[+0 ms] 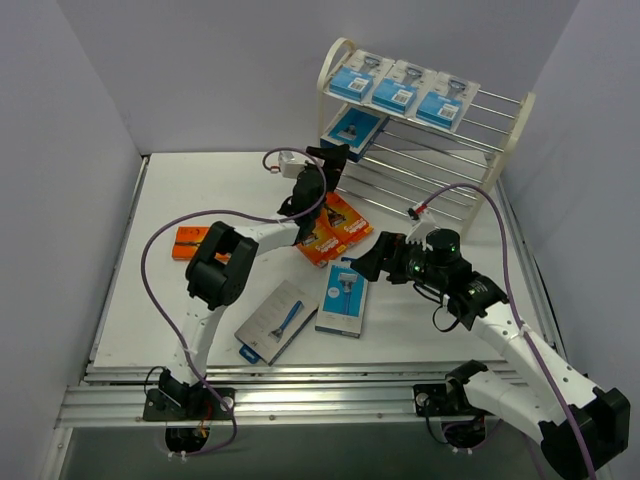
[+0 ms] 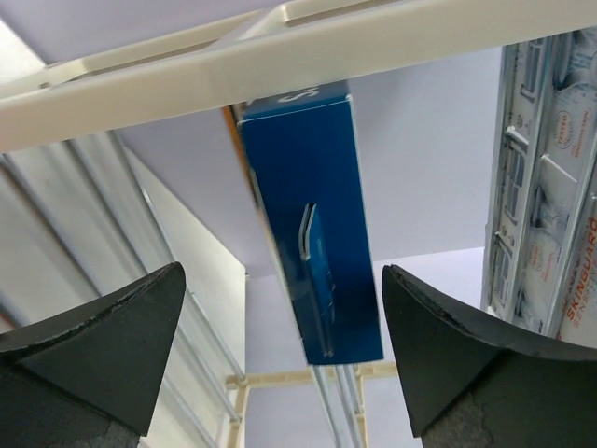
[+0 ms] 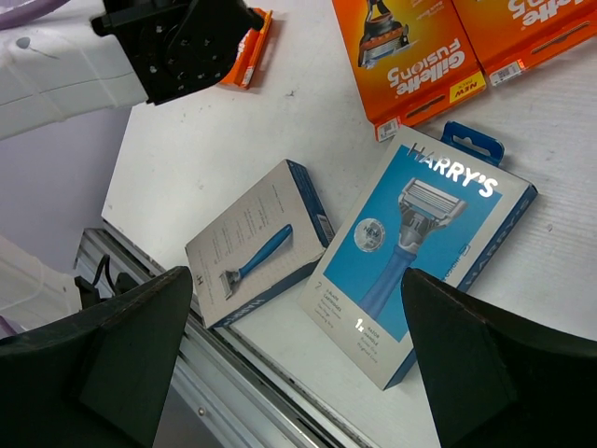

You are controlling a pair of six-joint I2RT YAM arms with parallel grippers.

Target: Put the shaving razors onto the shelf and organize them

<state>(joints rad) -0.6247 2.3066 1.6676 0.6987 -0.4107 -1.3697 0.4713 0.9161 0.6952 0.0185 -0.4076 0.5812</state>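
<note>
- Top view: the shelf [image 1: 425,120] sits at the table's [image 1: 200,180] far right corner, with three blue packs [image 1: 400,92] on the top tier and a single blue pack [image 1: 355,130] at the left end of the middle tier.
- The left gripper [image 1: 328,165] is stretched way out to that left end, jaws spread, pinching nothing.
- The right gripper [image 1: 362,262] hovers mid-table just right of the Harry's pack [image 1: 342,300], so I'd say the right arm is the nearer one for that pick.
- The grey razor pack [image 1: 277,320] lies beside the Harry's pack, toward the near edge. Two orange Gillette boxes [image 1: 335,228] sit between the Harry's pack and the shelf, and a third orange box [image 1: 190,243] is over toward the left edge.
- Left wrist view: both fingers [image 2: 103,345] are wide apart. The single blue pack is edge-on ahead on the wire tier, clear of both pads.
- Right wrist view: fingers [image 3: 485,364] are spread and empty. The Harry's pack lies flat below and ahead, long axis running diagonally across the gap — the wrist probably needs a twist to close across the short side.
</note>
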